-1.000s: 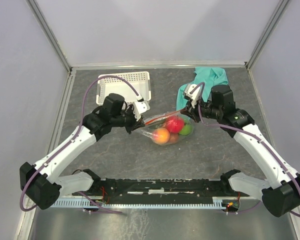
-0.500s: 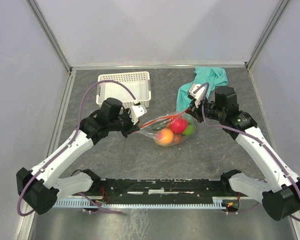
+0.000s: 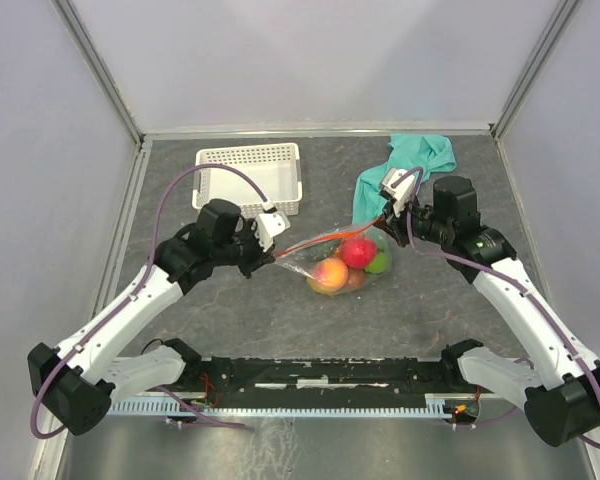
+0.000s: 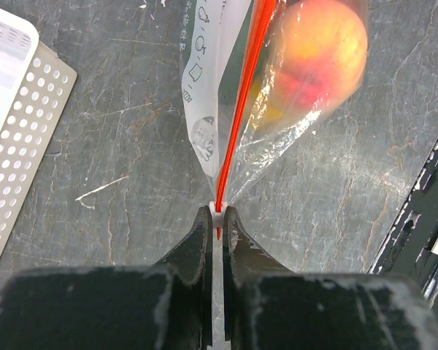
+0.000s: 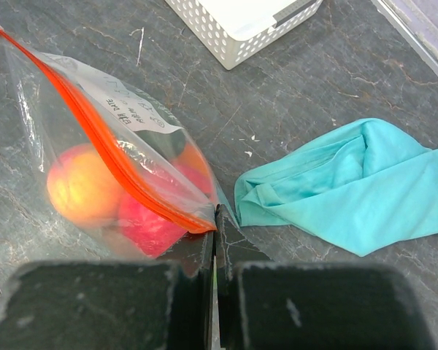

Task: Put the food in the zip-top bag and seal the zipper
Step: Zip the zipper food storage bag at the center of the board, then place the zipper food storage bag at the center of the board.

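Left hand [image 4: 217, 221] and right hand [image 5: 216, 222] each pinch opposite zipper [image 4: 241, 102] ends; zip-top bag [image 5: 131, 109] with food [image 5: 80, 188] stretched between.

In the left wrist view the zip-top bag [image 4: 204, 87] runs off the top edge, the peach fruit [image 4: 321, 44] inside looks blurry, and the white basket [image 4: 22, 146] is cut off on the left. In the right wrist view the teal cloth [image 5: 350, 182] runs off the right side. From above, some food [image 3: 356, 252] hides behind other pieces.
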